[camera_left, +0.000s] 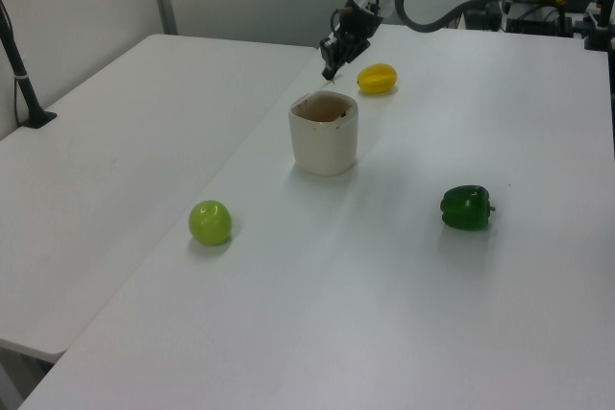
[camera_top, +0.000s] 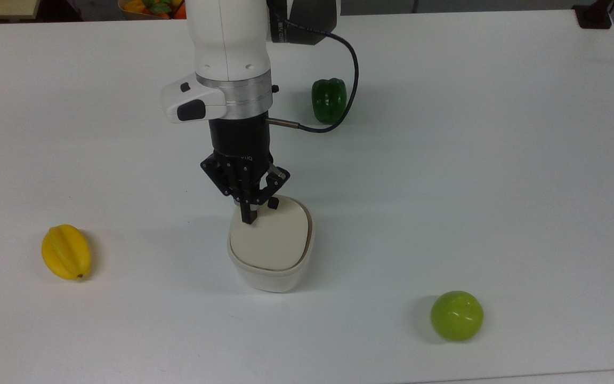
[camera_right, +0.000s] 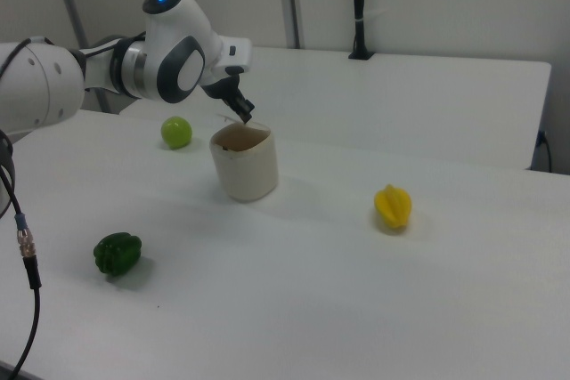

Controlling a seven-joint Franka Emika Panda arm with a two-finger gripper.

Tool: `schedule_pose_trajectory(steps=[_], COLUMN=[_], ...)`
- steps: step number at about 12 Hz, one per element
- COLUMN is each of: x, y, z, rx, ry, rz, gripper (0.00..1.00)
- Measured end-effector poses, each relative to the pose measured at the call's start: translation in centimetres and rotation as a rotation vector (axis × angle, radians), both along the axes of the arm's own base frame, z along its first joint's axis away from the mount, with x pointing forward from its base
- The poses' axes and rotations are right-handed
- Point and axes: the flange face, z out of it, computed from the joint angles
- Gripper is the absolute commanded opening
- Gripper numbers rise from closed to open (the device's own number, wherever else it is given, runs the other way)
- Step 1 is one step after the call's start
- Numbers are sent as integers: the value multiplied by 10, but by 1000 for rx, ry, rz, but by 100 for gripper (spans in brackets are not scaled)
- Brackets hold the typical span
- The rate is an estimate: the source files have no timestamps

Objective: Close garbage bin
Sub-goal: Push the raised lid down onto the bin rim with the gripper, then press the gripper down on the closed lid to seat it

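One garbage bin (camera_top: 271,269) is seen just below the middle of the top view, standing upright on the white table (camera_top: 499,160). Its beige lid (camera_top: 269,240) is still tilted up off the rim, so the tub is only partly closed. The gripper (camera_top: 248,218) is held above the lid's upper left part in the top view, with its two fingers drawn together into a single narrow black tip that is touching or just above the lid; contact cannot be told for certain. In the left view the bin (camera_left: 324,133) is placed a little above and right of the frame's centre, with the gripper (camera_left: 329,72) just above its rim. In the right view the bin (camera_right: 244,162) is found left of centre, and the gripper (camera_right: 247,117) is at its top edge.

Three fruits are spread well apart from the bin in the top view: a yellow starfruit (camera_top: 66,252) at the left edge, a green apple (camera_top: 456,315) at lower right, and a green bell pepper (camera_top: 329,100) above centre.
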Motion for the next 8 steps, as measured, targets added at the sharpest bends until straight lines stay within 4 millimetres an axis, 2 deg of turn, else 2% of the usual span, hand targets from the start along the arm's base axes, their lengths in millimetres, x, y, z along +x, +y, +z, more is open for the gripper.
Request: schedule_pose_trajectory(steps=[3,8], x=[-8,-12], y=[2,6], z=[-8,-25], rx=[6,5], ry=[108,166], rz=[43,62], gripper=[0,0])
